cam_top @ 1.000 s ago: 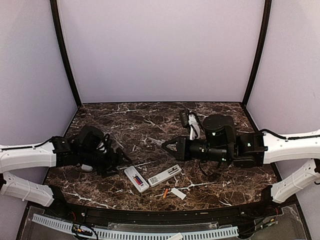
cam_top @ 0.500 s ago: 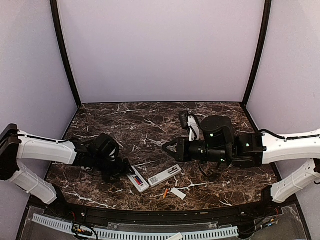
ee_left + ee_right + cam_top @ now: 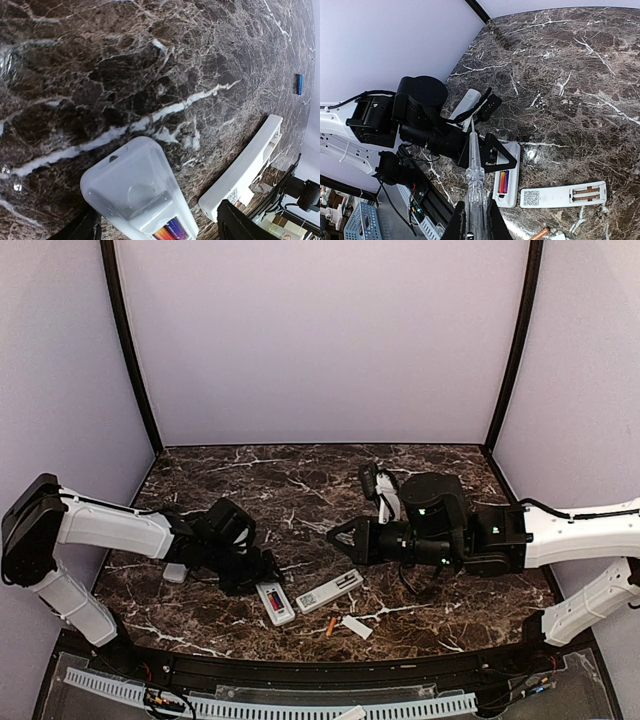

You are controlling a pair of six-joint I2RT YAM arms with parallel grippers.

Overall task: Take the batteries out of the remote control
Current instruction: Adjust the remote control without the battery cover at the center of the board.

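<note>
The left gripper (image 3: pixel 263 570) jaws are spread astride the remote (image 3: pixel 135 187) at 6 o'clock. The right gripper (image 3: pixel 338 533) jaws pinch a clear tool (image 3: pixel 474 165). An off-centre closing may skid the remote.

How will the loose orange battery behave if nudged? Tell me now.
The orange battery is a small cylinder lying on its side on the smooth marble table, so it will probably roll. It looks tiny, so likely light and easily flicked. The white cover beside it might stop it.

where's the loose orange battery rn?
Top view: the orange battery lies near the front edge of the table, about centre, just beside the small white cover and in front of the QR-labelled remote.
</note>
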